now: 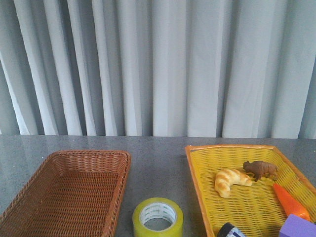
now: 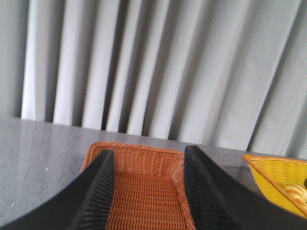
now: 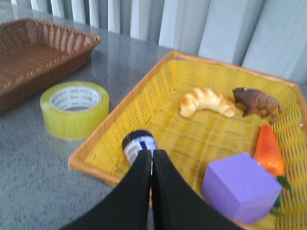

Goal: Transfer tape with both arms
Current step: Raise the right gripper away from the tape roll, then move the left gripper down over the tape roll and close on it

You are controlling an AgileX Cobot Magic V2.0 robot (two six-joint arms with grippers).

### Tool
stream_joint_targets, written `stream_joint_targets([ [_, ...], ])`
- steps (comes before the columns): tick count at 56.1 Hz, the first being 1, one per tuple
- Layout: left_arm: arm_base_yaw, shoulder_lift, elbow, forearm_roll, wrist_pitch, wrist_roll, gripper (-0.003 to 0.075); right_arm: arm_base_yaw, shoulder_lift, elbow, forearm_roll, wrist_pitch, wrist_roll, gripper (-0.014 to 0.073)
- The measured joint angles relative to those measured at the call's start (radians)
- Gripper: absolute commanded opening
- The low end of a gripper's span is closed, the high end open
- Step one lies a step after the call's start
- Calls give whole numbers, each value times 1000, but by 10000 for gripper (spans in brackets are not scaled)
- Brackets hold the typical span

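Note:
The tape [image 1: 157,216] is a yellow translucent roll with a white printed core. It lies flat on the grey table between the two baskets, near the front edge. It also shows in the right wrist view [image 3: 74,109]. My right gripper [image 3: 152,154] is shut and empty, above the near corner of the yellow basket [image 3: 144,86], to the right of the tape. My left gripper [image 2: 148,158] is open and empty, above the brown wicker basket [image 2: 144,158]. Neither gripper shows in the front view.
The brown wicker basket [image 1: 29,197] at the left has nothing in it. The yellow basket [image 1: 196,182] at the right holds a croissant [image 1: 230,180], a brown toy animal [image 1: 260,169], a carrot [image 1: 290,201], a purple block [image 1: 297,227] and a dark round object [image 1: 230,230]. A grey curtain hangs behind.

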State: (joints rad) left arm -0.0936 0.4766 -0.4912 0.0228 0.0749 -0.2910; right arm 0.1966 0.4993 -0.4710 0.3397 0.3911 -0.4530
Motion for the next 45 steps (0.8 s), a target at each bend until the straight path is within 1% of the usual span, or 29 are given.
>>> stream_joint_targets([
  [7,-91,146,-141,0,23,111,340,0,-29,65,0,-5,0,-6],
  [18,-277,424,-372,0,160,291,340,0,-30,86,8,-18,0,-6],
  [27,-383,670,-574,0,243,412,340,0,-30,86,19,-20,0,-5],
  [34,-418,846,-711,0,285,475,340,0,-30,86,19,-20,0,-5],
  [45,-423,1107,-923,0,396,552,340,0,-30,86,24,-8,0,-5],
])
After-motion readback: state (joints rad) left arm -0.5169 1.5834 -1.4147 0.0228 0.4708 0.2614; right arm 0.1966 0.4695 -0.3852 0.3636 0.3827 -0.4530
